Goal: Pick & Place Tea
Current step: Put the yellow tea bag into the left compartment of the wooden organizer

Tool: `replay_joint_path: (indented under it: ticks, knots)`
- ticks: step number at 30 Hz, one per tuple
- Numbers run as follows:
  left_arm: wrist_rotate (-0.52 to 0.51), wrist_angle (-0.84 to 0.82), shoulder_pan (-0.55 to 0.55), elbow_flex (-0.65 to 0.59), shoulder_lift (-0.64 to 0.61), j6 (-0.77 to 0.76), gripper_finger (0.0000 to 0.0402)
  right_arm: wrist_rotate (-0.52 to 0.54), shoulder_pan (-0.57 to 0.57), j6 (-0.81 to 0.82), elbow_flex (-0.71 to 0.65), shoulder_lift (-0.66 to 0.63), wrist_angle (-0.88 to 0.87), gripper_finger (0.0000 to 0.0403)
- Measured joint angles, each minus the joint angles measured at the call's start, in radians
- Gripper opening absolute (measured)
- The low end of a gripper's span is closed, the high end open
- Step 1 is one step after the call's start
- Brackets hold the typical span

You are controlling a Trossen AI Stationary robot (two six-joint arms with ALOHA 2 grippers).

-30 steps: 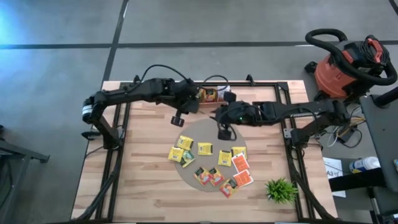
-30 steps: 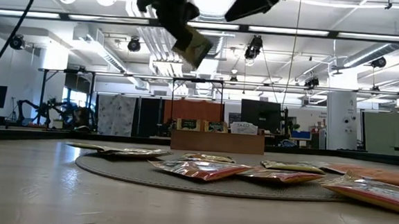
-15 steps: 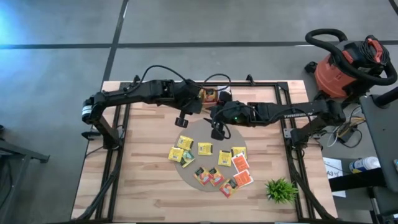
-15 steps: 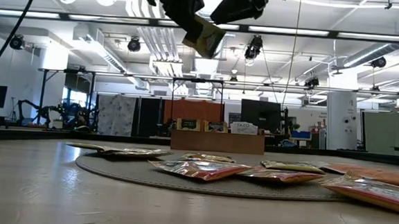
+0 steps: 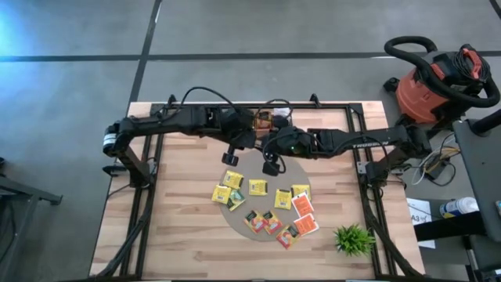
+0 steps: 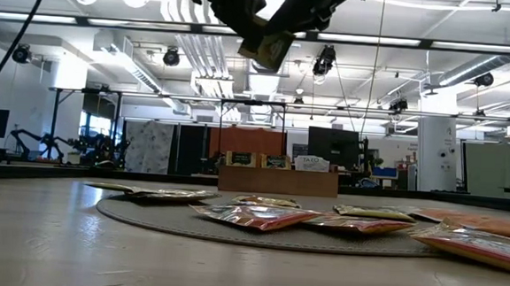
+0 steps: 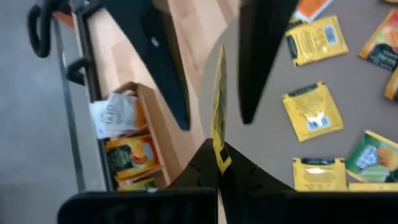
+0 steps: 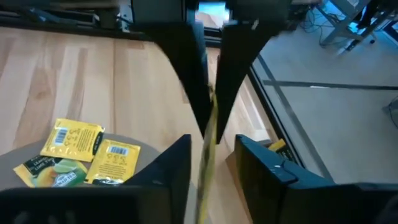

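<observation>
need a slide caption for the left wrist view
Left hand pinching a yellow tea packet edge-on, right hand's fingers on either side, over the round mat and wooden tray.

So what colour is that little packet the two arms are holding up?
Yellow, seen edge-on: the tea packet shows best in the left wrist view.

Flat yellow foil tea packets (image 5: 257, 186) with small printed labels; orange-red square packets (image 5: 302, 205); round grey mat (image 5: 237, 222); pale striped wooden table (image 5: 180, 227); small green plant (image 5: 353, 240).
</observation>
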Motion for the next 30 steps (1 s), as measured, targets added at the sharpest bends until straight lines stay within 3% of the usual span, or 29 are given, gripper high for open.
replay_joint_path:
  ticks: [11,17,20,30]
  knots:
    - [-0.003,0.013,-0.013,-0.024,0.0,-0.016,0.0,-0.016,-0.001,0.005,0.0,0.01,-0.017,0.0024]
    - [-0.026,0.006,-0.012,-0.025,0.0,-0.055,0.0,-0.049,-0.017,0.042,0.001,0.024,-0.016,0.0009]
    - [-0.095,0.012,-0.014,-0.025,0.0,-0.134,0.0004,-0.048,-0.025,0.05,0.001,0.024,-0.011,0.0009]
    - [-0.228,-0.028,-0.023,-0.025,-0.067,-0.367,0.0095,-0.051,-0.055,0.083,0.0,0.019,-0.01,0.0008]
